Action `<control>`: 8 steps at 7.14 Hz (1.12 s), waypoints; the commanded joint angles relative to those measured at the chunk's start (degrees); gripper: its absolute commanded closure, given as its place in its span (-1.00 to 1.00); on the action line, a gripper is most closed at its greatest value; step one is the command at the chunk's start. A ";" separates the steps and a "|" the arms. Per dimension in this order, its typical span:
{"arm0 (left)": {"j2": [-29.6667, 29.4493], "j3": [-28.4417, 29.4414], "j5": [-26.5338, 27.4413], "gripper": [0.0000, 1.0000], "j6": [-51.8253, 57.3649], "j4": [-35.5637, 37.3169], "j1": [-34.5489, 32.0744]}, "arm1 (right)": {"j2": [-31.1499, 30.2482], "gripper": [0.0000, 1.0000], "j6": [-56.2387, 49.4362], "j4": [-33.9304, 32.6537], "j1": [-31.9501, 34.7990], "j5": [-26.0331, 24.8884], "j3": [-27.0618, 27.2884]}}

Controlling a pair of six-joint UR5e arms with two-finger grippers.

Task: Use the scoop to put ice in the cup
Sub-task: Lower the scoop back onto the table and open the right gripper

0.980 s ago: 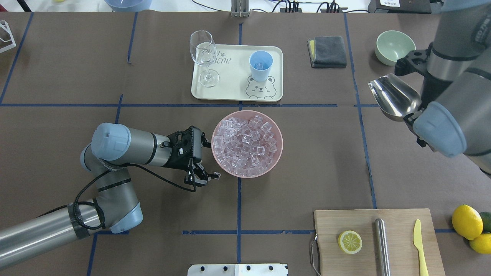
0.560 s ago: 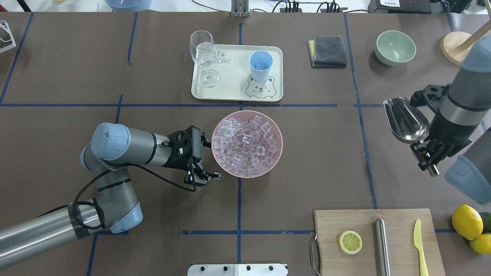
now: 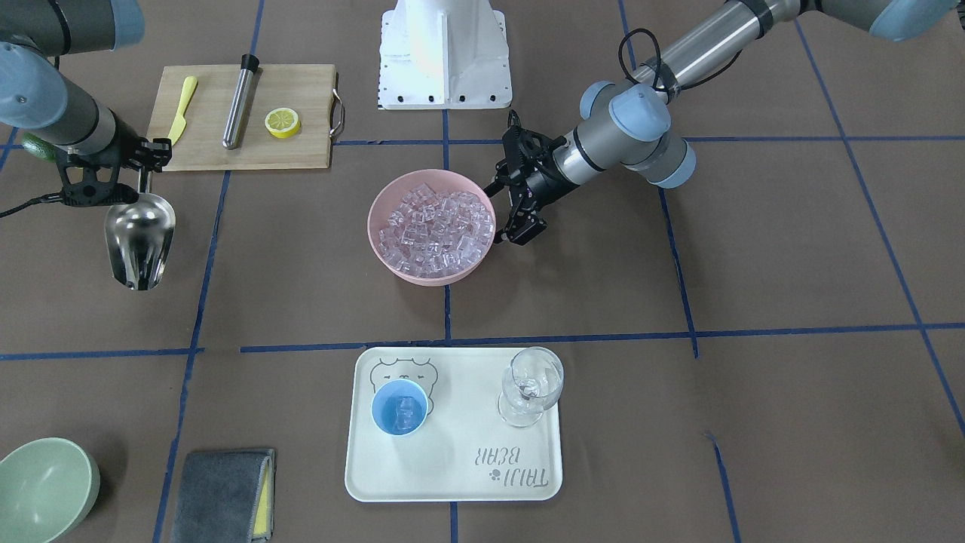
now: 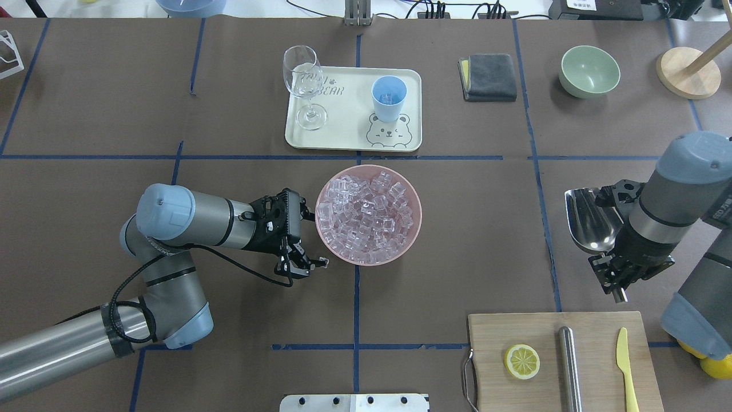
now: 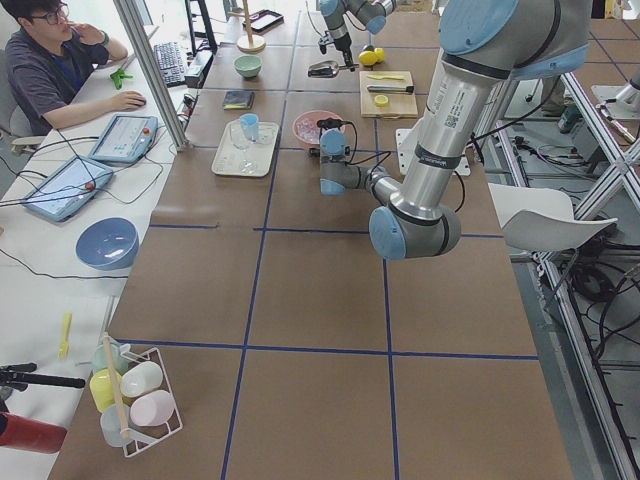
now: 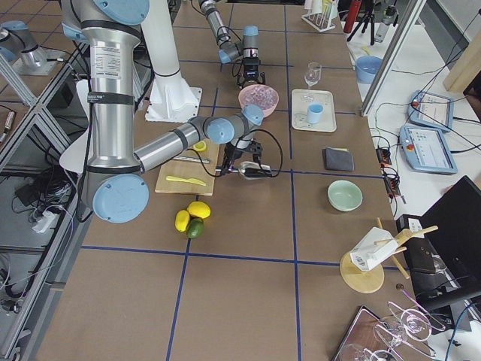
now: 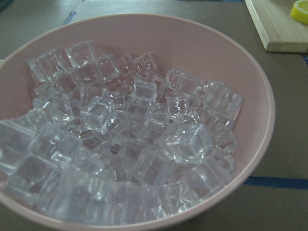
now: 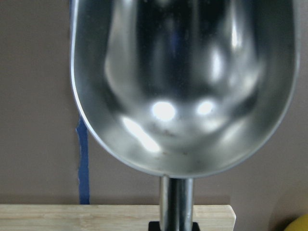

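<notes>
The ice [image 4: 366, 214] fills a pink bowl [image 4: 413, 194] at the table's middle and shows close up in the left wrist view [image 7: 134, 125]. The light-blue cup [image 4: 389, 97] stands on a cream tray and holds a few cubes [image 3: 405, 411]. My right gripper [image 4: 620, 277] is shut on the handle of the steel scoop [image 4: 589, 220], at the right, far from the bowl. The scoop's trough is empty in the right wrist view [image 8: 183, 82]. My left gripper [image 4: 311, 264] is open, its fingertips right beside the bowl's near-left rim.
The tray [image 4: 349, 137] also carries a wine glass [image 4: 303, 80]. A cutting board [image 4: 492, 335] below the scoop bears a lemon half [image 4: 521, 361], a steel cylinder [image 4: 569, 366] and a yellow knife [image 4: 626, 366]. A grey cloth [image 4: 489, 77] and a green bowl [image 4: 589, 71] lie at the back right.
My right arm has carried the scoop back from beside the green bowl toward the cutting board, lowering it. The left arm has not moved.
</notes>
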 commanded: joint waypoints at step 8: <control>3.14 -0.89 -0.09 -1.00 -0.17 0.44 -5.99 | 7.20 -1.00 0.04 0.83 9.09 -0.75 -1.49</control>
